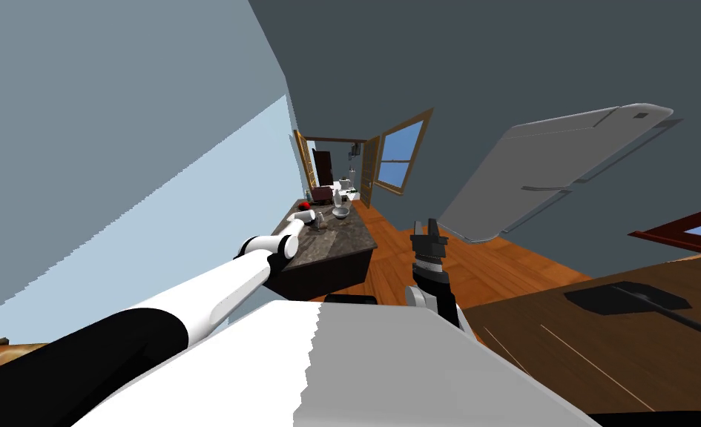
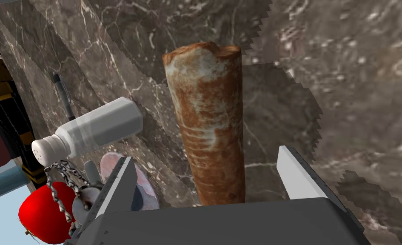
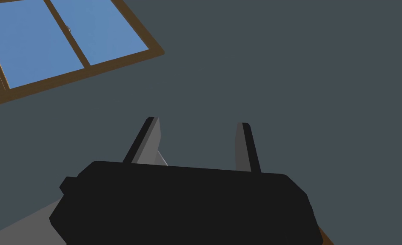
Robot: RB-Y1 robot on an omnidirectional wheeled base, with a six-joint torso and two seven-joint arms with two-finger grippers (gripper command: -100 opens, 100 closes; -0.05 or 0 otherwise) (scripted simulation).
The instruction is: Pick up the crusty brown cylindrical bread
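Note:
The crusty brown cylindrical bread [image 2: 206, 119] lies on a dark marble countertop [image 2: 344, 85], pointing away from my hand. My left gripper [image 2: 204, 154] is open and straddles the bread's near end. Both fingers stand clear of its sides, one finger [image 2: 123, 183] by a pinkish object, the other finger [image 2: 295, 176] over bare marble. In the head view my left arm stretches out over the counter [image 1: 341, 248], with the left gripper [image 1: 316, 220] above it. My right gripper [image 1: 426, 228] hangs raised in front of my chest, open and empty [image 3: 198, 123].
Beside the bread lie a white shaker [image 2: 98, 127], a black pen [image 2: 64, 95], a chain with keys [image 2: 68, 178] and a red apple [image 2: 42, 215]. A bowl [image 1: 340, 213] stands farther along the counter. A grey fridge [image 1: 564, 170] and a wooden table [image 1: 601, 348] are to the right.

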